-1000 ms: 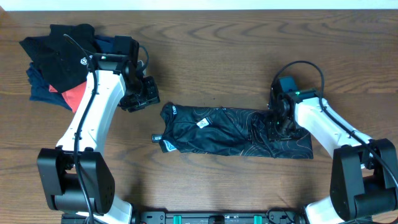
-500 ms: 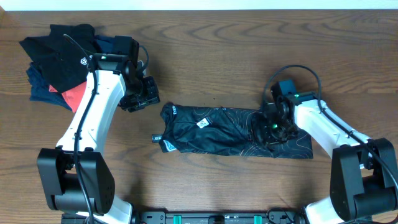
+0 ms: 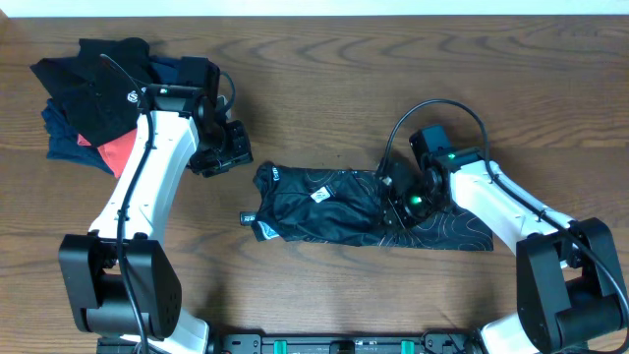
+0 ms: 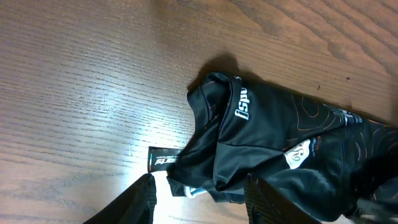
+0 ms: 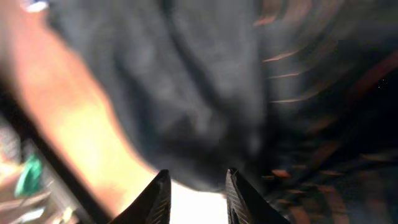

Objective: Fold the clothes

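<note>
Compared with one second before, the right tool [image 3: 398, 202] has moved to the left along the jersey [image 3: 314, 206]. It was at the right end of the cloth and now it is near the middle. The fabric under it is bunched into a dark fold, while the right end with the copper lines lies flat on the bench [image 3: 324, 79]. The left tool [image 3: 221, 149] has not moved; it hangs above the bare wood, just beside the collar end of the jersey and not touching it.

The left wrist view shows what the overhead view does not show well: the collar with white lettering, a small black tag [image 4: 165, 160] lying on the wood at the cloth's edge, and the two left fingers [image 4: 140, 199] standing apart with nothing between them, so this tool is released. The right wrist view is blurred. It shows only two fingers [image 5: 158, 193] with a narrow gap close over dark fabric, and one cannot tell whether they are grasping the cloth.

There are two arms, two tools and one jersey, which lies stretched across the centre of the bench. One pile [image 3: 93, 98] of other garments, in black, navy and coral-red, lies in the far left corner, well apart from the jersey.
</note>
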Robot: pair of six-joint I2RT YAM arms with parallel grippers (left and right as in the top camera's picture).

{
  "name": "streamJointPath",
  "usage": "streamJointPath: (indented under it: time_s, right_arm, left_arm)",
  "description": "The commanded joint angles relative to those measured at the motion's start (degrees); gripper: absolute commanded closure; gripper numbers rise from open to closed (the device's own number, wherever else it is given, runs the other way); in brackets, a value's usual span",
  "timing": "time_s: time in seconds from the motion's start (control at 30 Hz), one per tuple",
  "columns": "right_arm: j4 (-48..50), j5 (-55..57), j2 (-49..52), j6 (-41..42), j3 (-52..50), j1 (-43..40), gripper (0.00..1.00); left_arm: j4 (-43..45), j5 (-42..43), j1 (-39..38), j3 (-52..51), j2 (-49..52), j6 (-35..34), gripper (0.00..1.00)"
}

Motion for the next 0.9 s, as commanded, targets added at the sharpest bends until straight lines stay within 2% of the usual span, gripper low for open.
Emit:
streamJointPath:
  time_s: [0.0, 0.07, 0.17, 0.23, 0.5, 0.6, 0.73, 0.77, 0.87]
  right_arm:
    - [2.58, 11.52, -1.29, 9.84, 0.39, 0.2, 0.7]
    - [5.92, 15.89, -2.21, 13.2, 0.46, 0.2, 0.66]
    - [10.23, 18.97, -1.95, 16.26, 0.44, 0.2, 0.54]
    - [11.69, 20.55, -1.31, 17.49, 0.44, 0.22, 0.51]
    - [12.33, 23.67, 0.02, 20.76, 0.37, 0.31, 0.52]
    - [13.79, 20.59, -0.09, 18.71, 0.42, 0.31, 0.55]
    - [15.98, 14.49, -1.53, 17.25, 0.5, 0.31, 0.54]
    - [16.52, 12.96, -2.34, 16.9, 0.5, 0.31, 0.53]
    - [17.4, 11.74, -5.53, 16.24, 0.57, 0.28, 0.51]
  left_arm:
    - [-0.35, -0.55, 0.2, -0.17, -0.46, -0.09, 0.52]
    - [-0.35, -0.55, 0.2, -0.17, -0.46, -0.09, 0.52]
    - [-0.35, -0.55, 0.2, -0.17, -0.46, -0.09, 0.52]
    - [-0.35, -0.55, 0.2, -0.17, -0.46, -0.09, 0.52]
    - [-0.35, -0.55, 0.2, -0.17, -0.46, -0.09, 0.51]
    - [-0.35, -0.55, 0.2, -0.17, -0.46, -0.09, 0.52]
    - [-0.35, -0.55, 0.2, -0.17, -0.46, 0.09, 0.51]
    - [-0.35, -0.55, 0.2, -0.17, -0.44, 0.09, 0.44]
    - [-0.35, -0.52, 0.2, -0.31, -0.07, 0.2, 0.33]
